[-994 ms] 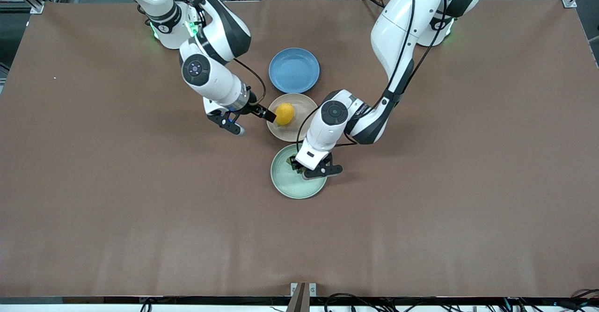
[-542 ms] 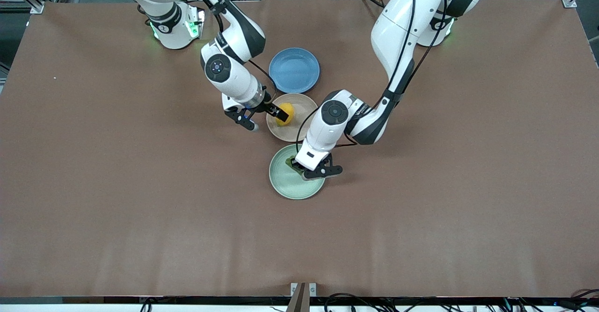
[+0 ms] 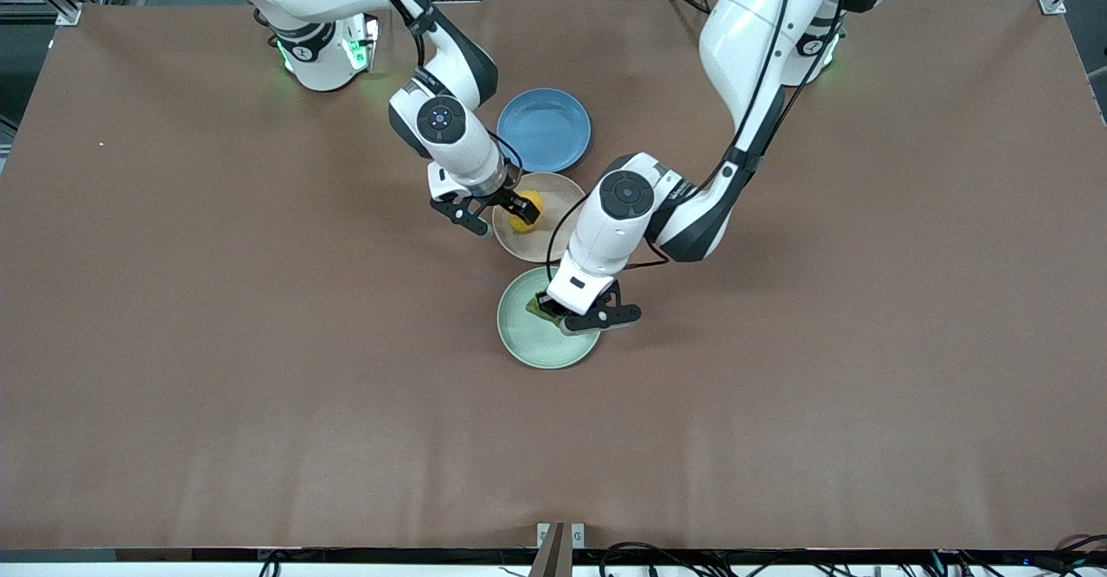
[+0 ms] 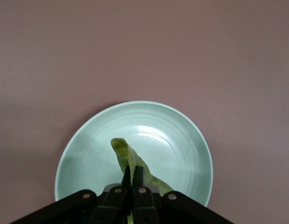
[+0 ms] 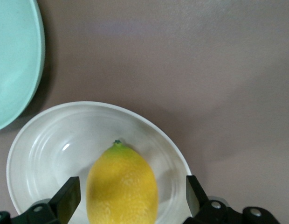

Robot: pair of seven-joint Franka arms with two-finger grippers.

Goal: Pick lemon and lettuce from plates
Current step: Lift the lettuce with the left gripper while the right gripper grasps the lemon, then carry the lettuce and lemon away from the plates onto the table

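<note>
The yellow lemon (image 3: 521, 223) lies in the beige-pink plate (image 3: 553, 240). My right gripper (image 3: 520, 211) is low over that plate and open, one finger on each side of the lemon (image 5: 122, 184), with gaps between the fingers (image 5: 67, 198) and the fruit. My left gripper (image 3: 543, 307) is over the mint green plate (image 3: 536, 343) and shut on the lettuce (image 3: 533, 304). In the left wrist view the green leaf (image 4: 122, 151) sticks out from between the closed fingertips (image 4: 140, 175) above the plate (image 4: 182, 140).
A blue plate (image 3: 544, 130) lies beside the beige plate, farther from the front camera. The mint plate's rim (image 5: 14, 60) shows close to the beige plate (image 5: 42, 154) in the right wrist view. Bare brown table (image 3: 259, 343) lies all around.
My right gripper has moved from beside the beige plate to over it and now straddles the lemon. My left gripper has closed on the lettuce over the mint plate.
</note>
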